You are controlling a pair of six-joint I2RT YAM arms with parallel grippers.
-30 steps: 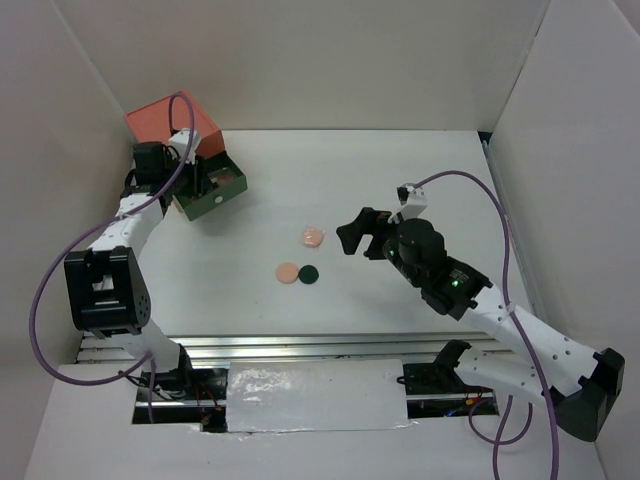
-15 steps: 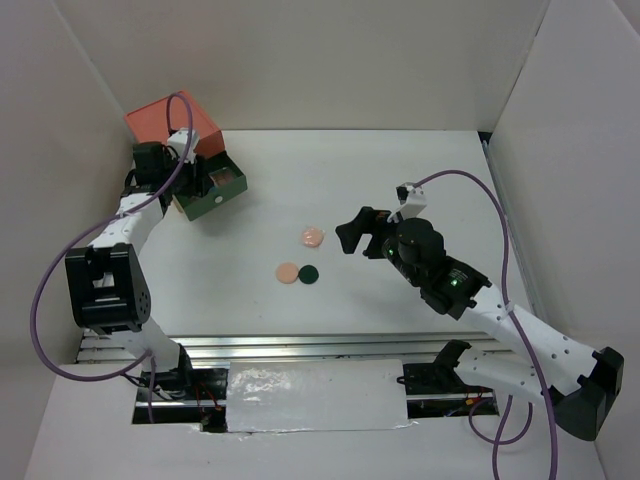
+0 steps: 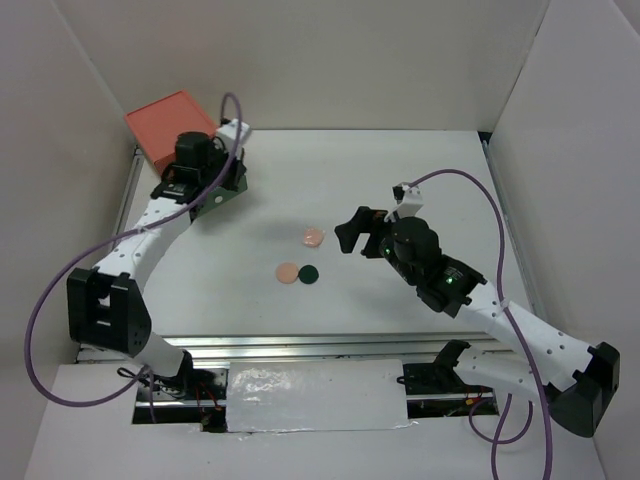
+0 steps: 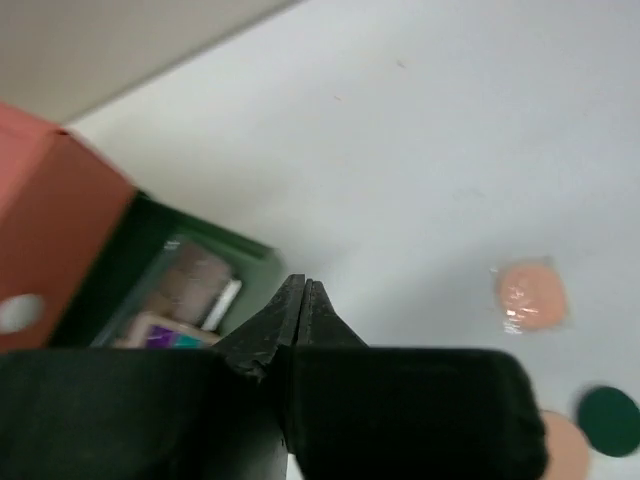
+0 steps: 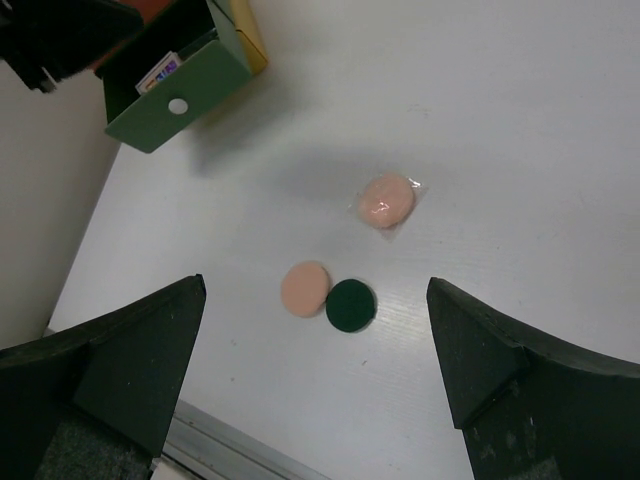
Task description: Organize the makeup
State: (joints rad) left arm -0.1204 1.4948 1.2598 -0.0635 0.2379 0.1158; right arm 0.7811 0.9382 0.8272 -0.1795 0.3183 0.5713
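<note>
Left gripper pinched shut at the chest's open drawer; three discs lie loose on the table, out from the chest.

The drawer chest (image 3: 165, 118), red on top, sits at the far left corner of the white table (image 3: 420, 170), with its green drawer (image 5: 200, 85) pulled out toward the middle. The left gripper (image 4: 303, 305) hangs over the drawer's front, jaws pressed together on nothing. Seen from above, it and its arm hide most of the drawer. Inside the drawer a brown palette (image 4: 195, 280) and a multicolour palette (image 4: 160, 332) show, both blurred. Well out from the drawer front lies the pink disc (image 5: 387, 199), in a clear wrapper. Farther from the chest, the peach disc (image 5: 305, 288) and the dark-green disc (image 5: 350, 305) lie flat, touching side by side. The right gripper (image 3: 352, 230) hovers on the discs' far side from the chest, jaws spread wide and empty.
</note>
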